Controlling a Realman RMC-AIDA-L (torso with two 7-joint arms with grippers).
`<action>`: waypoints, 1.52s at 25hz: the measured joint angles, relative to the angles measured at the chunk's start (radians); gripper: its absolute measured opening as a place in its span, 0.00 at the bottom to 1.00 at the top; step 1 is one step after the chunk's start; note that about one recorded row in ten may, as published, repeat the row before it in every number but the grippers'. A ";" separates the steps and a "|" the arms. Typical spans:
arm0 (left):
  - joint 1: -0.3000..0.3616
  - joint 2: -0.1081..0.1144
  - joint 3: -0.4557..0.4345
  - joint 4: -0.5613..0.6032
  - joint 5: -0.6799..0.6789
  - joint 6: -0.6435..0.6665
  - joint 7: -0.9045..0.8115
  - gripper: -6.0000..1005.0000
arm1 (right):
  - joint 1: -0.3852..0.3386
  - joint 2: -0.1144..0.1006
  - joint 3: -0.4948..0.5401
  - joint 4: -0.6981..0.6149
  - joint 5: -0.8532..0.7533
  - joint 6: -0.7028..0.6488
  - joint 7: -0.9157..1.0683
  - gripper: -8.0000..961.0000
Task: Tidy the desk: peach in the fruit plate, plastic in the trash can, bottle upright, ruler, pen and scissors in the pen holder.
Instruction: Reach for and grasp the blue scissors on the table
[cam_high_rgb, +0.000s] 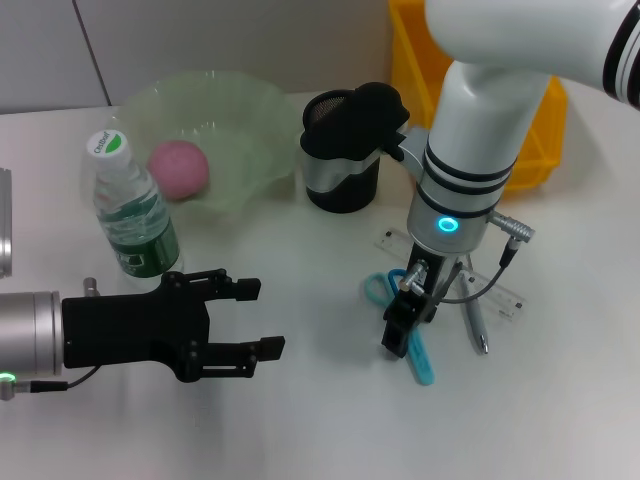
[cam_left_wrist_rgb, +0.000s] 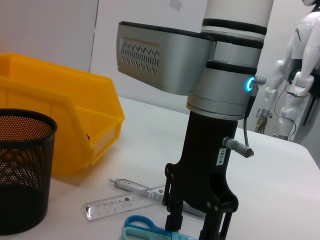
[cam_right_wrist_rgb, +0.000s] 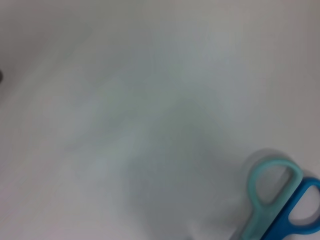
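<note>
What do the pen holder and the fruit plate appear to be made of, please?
The pen holder looks like black metal mesh with a matte finish: fine perforations show through its wall. The fruit plate seems to be translucent pale green plastic or glass, glossy, with a wavy rim; which one is unclear.

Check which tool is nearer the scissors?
Right. The right tool is down directly over the scissors; the left tool hangs open well off to their left, near the bottle.

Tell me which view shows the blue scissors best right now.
The head view: the blue-handled scissors lie on the white table under the right gripper, which hides their middle. The left wrist view catches only the handles; the right wrist view shows just two handle loops.
</note>
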 joint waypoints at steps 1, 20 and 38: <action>0.000 -0.002 0.001 0.000 0.000 0.000 0.000 0.80 | 0.000 0.000 -0.001 -0.002 0.000 0.000 0.000 0.66; -0.002 0.002 0.001 0.000 0.000 0.000 -0.004 0.80 | 0.011 0.000 -0.044 -0.026 -0.005 -0.006 0.029 0.66; -0.006 0.008 0.002 0.000 0.000 0.000 -0.002 0.80 | 0.002 0.000 -0.107 -0.049 0.025 0.000 0.083 0.66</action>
